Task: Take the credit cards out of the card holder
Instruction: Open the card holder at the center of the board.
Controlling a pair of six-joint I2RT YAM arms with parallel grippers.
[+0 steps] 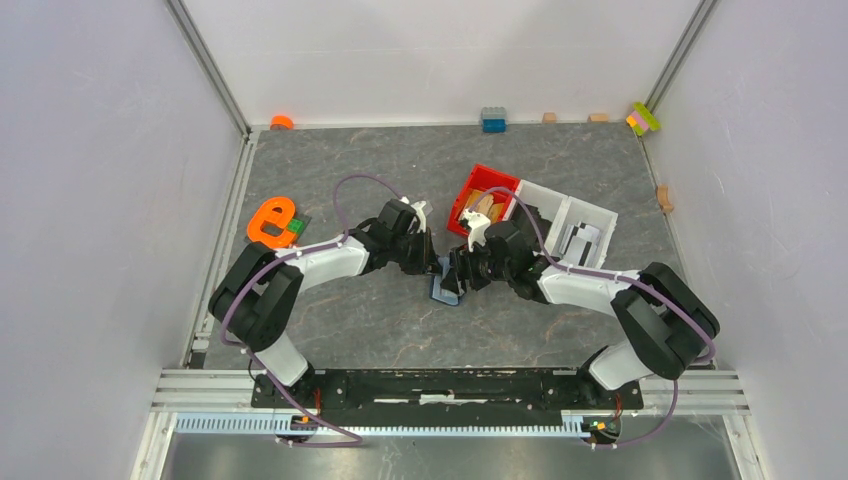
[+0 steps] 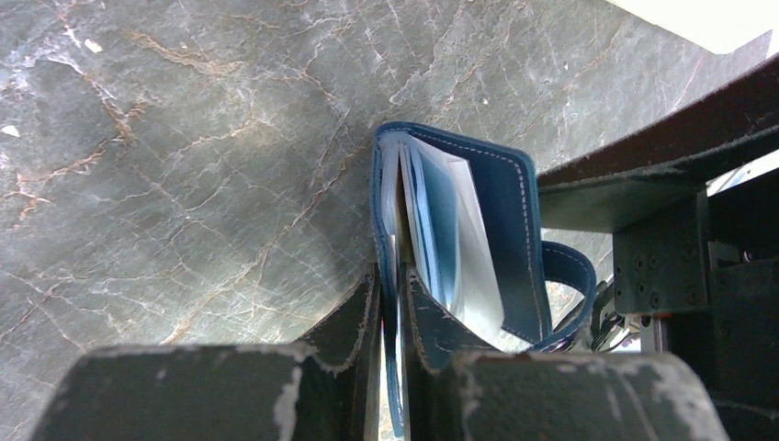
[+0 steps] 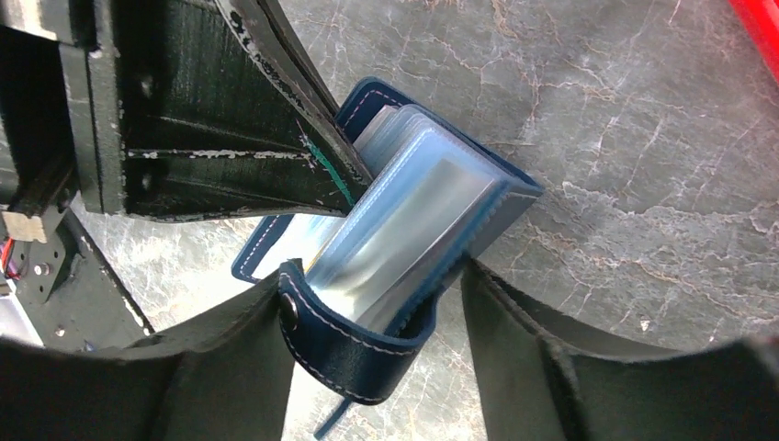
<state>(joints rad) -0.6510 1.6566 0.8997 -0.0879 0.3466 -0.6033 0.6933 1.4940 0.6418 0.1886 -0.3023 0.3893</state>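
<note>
Now the left pincer (image 2: 390,280) clamps one floppy cover of the card holder (image 2: 510,207). The right pincer (image 3: 375,276) gapes wide. Grabbing the slippery pockets (image 3: 413,211) at centre frame looks best.

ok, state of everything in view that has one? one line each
card holder: part open, plastic sleeves fanned
left gripper: shut on one cover of the card holder
right gripper: open, fingers straddling the card holder
credit cards: none visible; sleeve contents unclear
red tray: holds tan blocks
white tray: holds something grey, unclear what
</note>
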